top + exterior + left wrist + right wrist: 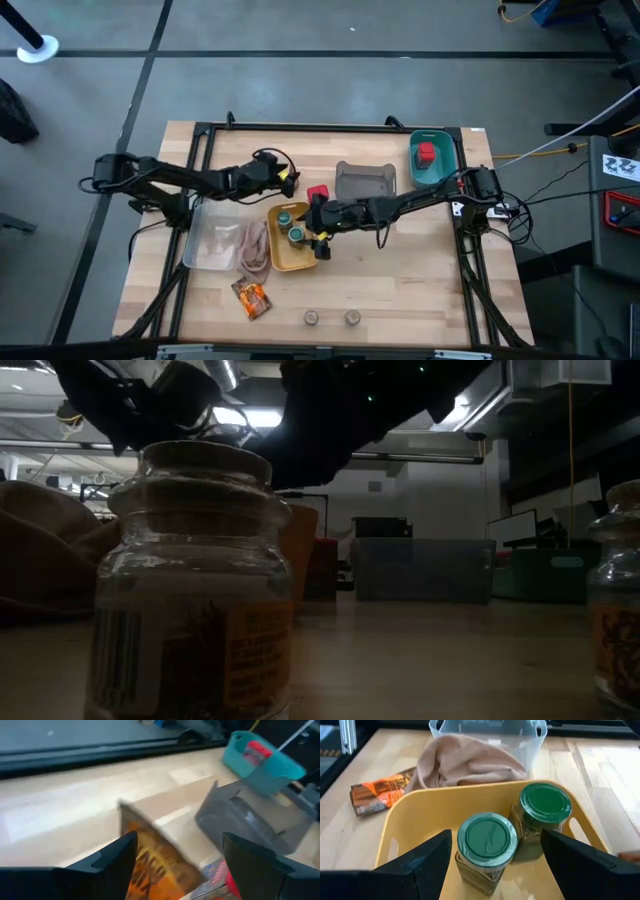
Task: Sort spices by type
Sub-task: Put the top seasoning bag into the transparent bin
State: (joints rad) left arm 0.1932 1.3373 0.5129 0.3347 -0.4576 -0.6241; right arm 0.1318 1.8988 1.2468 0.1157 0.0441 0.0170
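We see the right gripper (495, 855) over the yellow tray (275, 255), jaws spread around one of two upright green-lidded jars (487, 847) standing side by side in it. The left gripper (177, 865) is open above the tabletop, an orange-brown sachet (155, 865) beyond its spread fingers, near the grey tray (365, 180).

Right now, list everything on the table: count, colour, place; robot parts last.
green-lidded jars: two, green lids, in yellow tray
red blocks: two, red; one in the teal tray, one beside the grey tray
small round jars: two, grey-brown, front edge of the table
sachets: two, orange-brown; one near the cloth, one at the left gripper
clear tray: one, beside the yellow tray
cloth: one, beige, against the clear tray
left gripper: dark, near the grey tray
right gripper: dark, open over the jars
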